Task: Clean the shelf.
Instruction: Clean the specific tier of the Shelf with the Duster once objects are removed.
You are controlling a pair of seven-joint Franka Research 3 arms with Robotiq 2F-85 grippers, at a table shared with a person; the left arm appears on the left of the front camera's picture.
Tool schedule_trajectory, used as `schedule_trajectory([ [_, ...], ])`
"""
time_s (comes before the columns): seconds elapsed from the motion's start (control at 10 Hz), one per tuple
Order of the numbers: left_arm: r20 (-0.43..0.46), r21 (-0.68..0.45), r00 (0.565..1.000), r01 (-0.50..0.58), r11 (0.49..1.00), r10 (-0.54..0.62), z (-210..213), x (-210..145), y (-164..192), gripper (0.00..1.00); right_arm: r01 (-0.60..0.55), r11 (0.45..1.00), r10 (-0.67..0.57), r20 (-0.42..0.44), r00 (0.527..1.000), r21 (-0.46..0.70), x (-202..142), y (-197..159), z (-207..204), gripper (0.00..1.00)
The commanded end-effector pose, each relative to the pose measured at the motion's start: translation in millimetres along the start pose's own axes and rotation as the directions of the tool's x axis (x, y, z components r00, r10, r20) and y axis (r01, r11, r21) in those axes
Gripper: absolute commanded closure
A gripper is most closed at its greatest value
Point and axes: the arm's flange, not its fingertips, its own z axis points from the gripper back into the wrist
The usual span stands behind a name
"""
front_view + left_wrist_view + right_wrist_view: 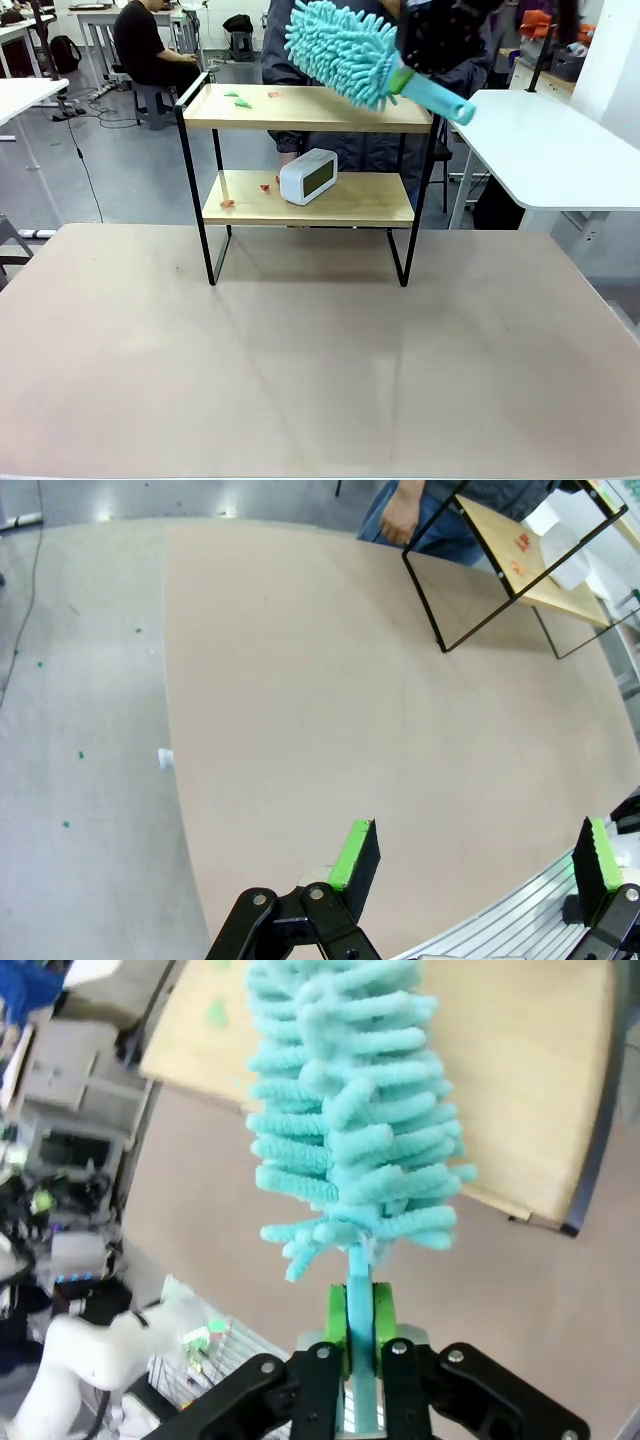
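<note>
the shelf (300, 112) lies just beneath and ahead of the right claw (360, 1312), which is clamped on a teal duster (355, 1120) held over the top board. the left claw (470, 858) gapes apart, the shelf well ahead of it.

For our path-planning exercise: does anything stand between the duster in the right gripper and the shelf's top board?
Nothing visible does: the duster in the right gripper hangs over the shelf's top board, bare there. On the lower board, a white clock would block a sweep.
</note>
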Motion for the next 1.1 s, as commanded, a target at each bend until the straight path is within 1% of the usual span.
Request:
schedule_trajectory([
  [0.0, 0.019, -0.016, 1.000, 0.022, 1.000, -0.022, -1, 1, -1, 0.00, 0.098, 0.990, -0.094, 0.046, 0.995, -0.105, 15, 13, -11, 1.00],
  [0.1, 0.019, -0.016, 1.000, 0.022, 1.000, -0.022, -1, 1, -1, 0.00, 0.134, 0.982, -0.132, 0.028, 0.991, -0.133, 14, 14, -18, 1.00],
  [0.2, 0.019, -0.016, 1.000, 0.022, 1.000, -0.022, -1, 1, -1, 0.00, 0.147, 0.977, -0.144, 0.029, 0.989, -0.157, 12, 15, -23, 1.00],
  [0.4, 0.019, -0.016, 1.000, 0.022, 1.000, -0.022, -1, 1, -1, 0.00, 0.219, 0.955, -0.211, 0.059, 0.976, -0.201, 8, 8, -22, 1.00],
  [0.6, 0.019, -0.016, 1.000, 0.022, 1.000, -0.022, -1, 1, -1, 0.00, 0.207, 0.964, -0.207, 0.019, 0.978, -0.167, 7, 4, -26, 1.00],
  [0.7, 0.019, -0.016, 1.000, 0.022, 1.000, -0.022, -1, 1, -1, 0.00, 0.205, 0.965, -0.205, 0.018, 0.979, -0.162, 8, 4, -29, 1.00],
  [0.9, 0.019, -0.016, 1.000, 0.022, 1.000, -0.022, -1, 1, -1, 0.00, 0.165, 0.978, -0.166, 0.003, 0.986, -0.127, 17, 15, -37, 1.00],
  [1.0, 0.019, -0.016, 1.000, 0.022, 1.000, -0.022, -1, 1, -1, 0.00, 0.133, 0.986, -0.132, 0.013, 0.991, -0.104, 24, 24, -39, 1.00],
])
